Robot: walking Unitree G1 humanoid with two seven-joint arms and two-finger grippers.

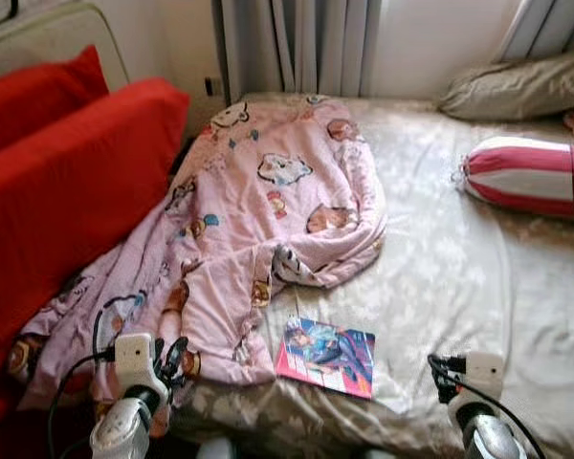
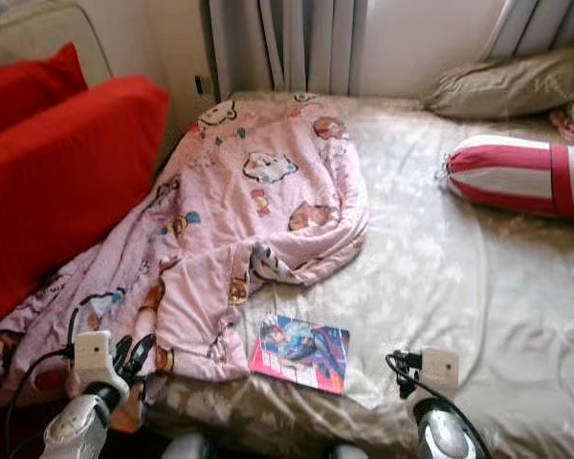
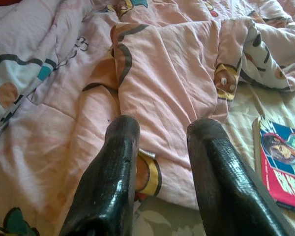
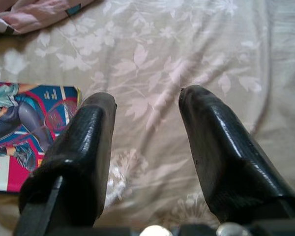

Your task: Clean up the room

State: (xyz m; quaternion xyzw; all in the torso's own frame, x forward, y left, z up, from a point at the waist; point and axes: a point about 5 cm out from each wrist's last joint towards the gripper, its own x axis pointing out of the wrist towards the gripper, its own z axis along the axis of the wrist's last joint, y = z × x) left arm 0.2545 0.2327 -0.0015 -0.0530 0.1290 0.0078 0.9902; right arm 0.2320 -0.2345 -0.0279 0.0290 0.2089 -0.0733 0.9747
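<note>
A crumpled pink blanket (image 1: 268,201) with cartoon prints lies over the left half of the bed and spills off its left side. A colourful comic book (image 1: 327,357) lies flat on the beige sheet near the front edge, just right of the blanket's corner. My left gripper (image 1: 172,356) is open at the blanket's front corner, its fingers (image 3: 119,147) hovering well above the pink fabric (image 3: 172,73). My right gripper (image 1: 442,369) is open above the bare sheet, with the comic book (image 4: 24,123) to its left. Neither holds anything.
The bed's beige floral sheet (image 1: 459,268) is bare on the right. A red-and-white striped bolster (image 1: 526,174) and a beige pillow (image 1: 521,88) lie at the back right. Red cushions (image 1: 67,182) stand against the bed's left side. Curtains (image 1: 297,43) hang behind.
</note>
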